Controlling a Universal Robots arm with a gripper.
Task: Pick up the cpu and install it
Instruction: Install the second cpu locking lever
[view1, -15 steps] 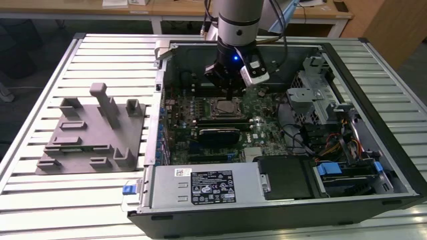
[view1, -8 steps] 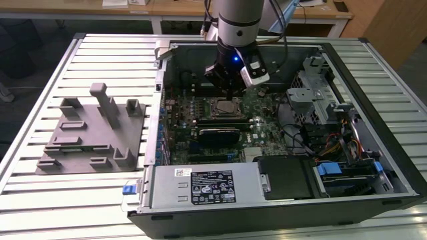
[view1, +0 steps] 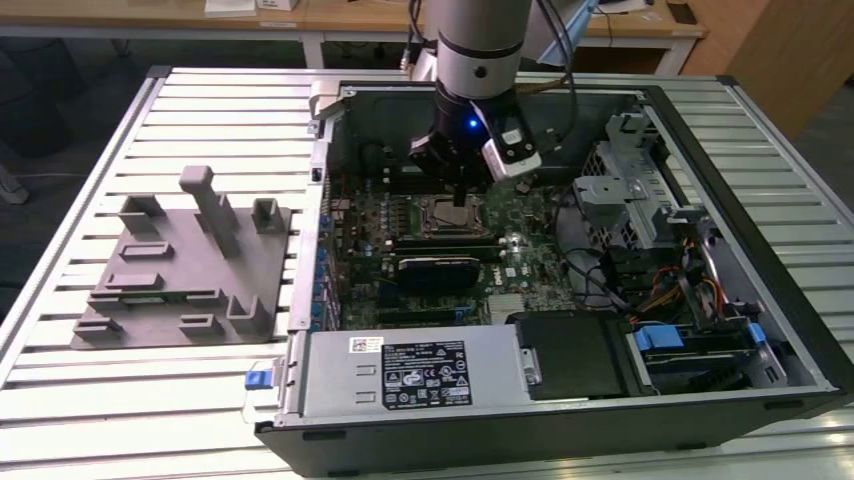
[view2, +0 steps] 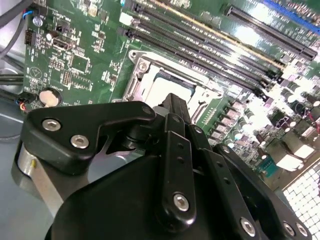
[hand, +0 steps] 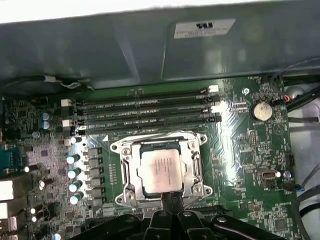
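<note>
Slatted metal table (view1: 80, 400) carrying open computer case (view1: 747, 300) | cpu (hand: 161, 171) seated in socket (hand: 197, 142) on motherboard (hand: 240, 150) | gripper (hand: 170, 200) just above socket edge, jaws closed, gripping nothing.

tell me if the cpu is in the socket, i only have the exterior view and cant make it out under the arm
Observer: Yes. In the first wrist view the cpu lies flat inside the metal socket frame, silvery top up.
Operator: is the pincer holding it
Observer: No. The pincer is shut with nothing between its fingertips. Its tip is at the frame's edge, beside the cpu; I cannot tell whether it touches.
Operator: anything in the memory slots
Observer: The long memory slots next to the socket look empty in the first wrist view.
</note>
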